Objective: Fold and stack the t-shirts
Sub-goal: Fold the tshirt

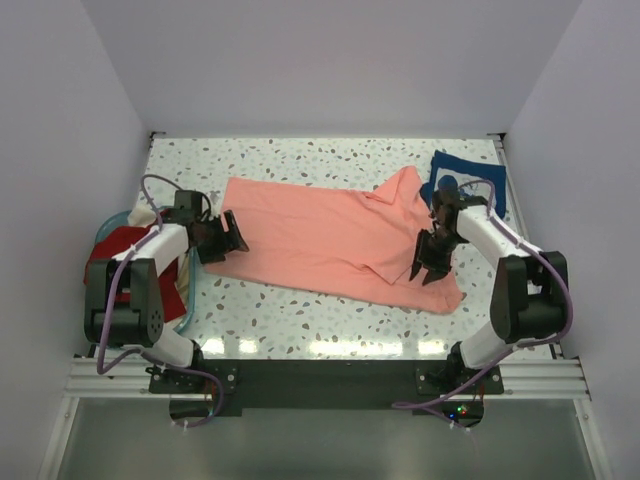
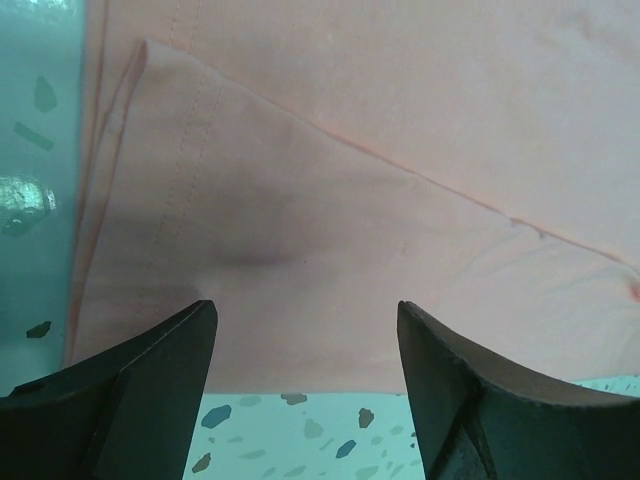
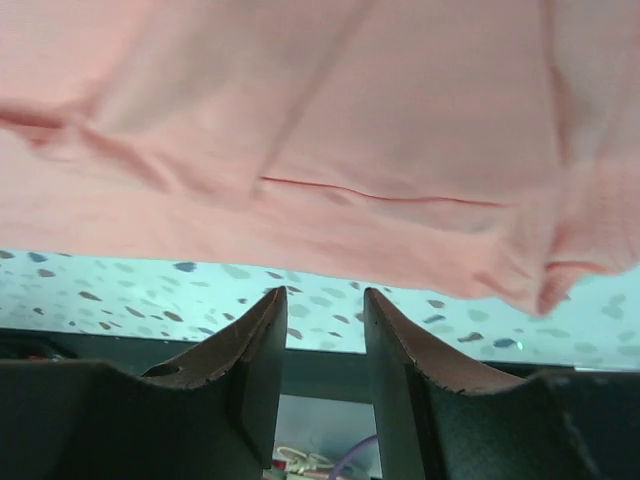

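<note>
A salmon-pink t-shirt [image 1: 320,235] lies spread flat across the middle of the table, its sleeve pointing to the back right. My left gripper [image 1: 225,238] stands wide open at the shirt's left edge. In the left wrist view the pink t-shirt lies under the left gripper's fingertips, with its edge crossing between the fingers. My right gripper [image 1: 430,262] hovers over the shirt's right end. Its jaws [image 3: 322,295] are partly open and hold nothing, with the pink cloth [image 3: 300,130] just past the tips. A navy blue t-shirt [image 1: 455,170] lies at the back right.
A teal basket [image 1: 195,290] stands at the left edge, holding a dark red t-shirt [image 1: 120,245] and a bit of cream cloth [image 1: 145,215]. White walls close in the table on three sides. Speckled tabletop shows in front of the pink shirt.
</note>
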You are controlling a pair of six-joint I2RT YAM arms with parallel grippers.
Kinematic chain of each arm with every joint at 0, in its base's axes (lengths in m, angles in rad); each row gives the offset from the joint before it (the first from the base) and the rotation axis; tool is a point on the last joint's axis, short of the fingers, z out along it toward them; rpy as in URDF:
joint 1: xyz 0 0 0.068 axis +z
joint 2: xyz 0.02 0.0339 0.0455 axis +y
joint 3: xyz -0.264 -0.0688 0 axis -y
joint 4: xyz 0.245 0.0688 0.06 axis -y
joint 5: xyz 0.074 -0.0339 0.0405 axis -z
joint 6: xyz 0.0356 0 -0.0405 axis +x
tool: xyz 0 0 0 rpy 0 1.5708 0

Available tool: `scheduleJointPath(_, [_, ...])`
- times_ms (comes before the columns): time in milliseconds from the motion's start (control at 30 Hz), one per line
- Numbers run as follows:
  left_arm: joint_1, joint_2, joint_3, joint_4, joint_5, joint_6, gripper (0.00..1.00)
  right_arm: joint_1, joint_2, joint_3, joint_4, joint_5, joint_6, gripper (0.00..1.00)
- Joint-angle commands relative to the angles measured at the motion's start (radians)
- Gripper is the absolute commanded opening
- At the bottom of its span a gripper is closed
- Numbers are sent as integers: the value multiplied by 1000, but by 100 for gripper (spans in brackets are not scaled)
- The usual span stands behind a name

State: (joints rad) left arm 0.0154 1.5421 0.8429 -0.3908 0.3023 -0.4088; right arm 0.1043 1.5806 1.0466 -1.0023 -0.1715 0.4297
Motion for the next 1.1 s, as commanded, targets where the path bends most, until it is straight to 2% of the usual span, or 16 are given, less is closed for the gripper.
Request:
scheduleJointPath(0, [12, -59, 62, -5, 15, 24, 78, 84, -5, 75, 31, -54, 73, 41])
scheduleJointPath(267, [12, -48, 93, 20, 60, 5, 78, 195, 133, 85, 142, -66, 132, 41])
scheduleJointPath(633, [12, -65, 88, 17, 44, 1, 78, 221, 219, 128, 153, -2, 123, 39])
scheduleJointPath(900, [12, -54, 97, 6, 34, 11, 78, 219, 257, 165, 137, 6, 106, 24])
scheduleJointPath(1033, [11, -51, 99, 6, 32, 15, 78, 221, 260, 176, 136, 0, 100, 14])
scheduleJointPath(1067, [12, -48, 101, 4, 31, 15, 78, 221, 263, 179, 133, -2, 96, 9])
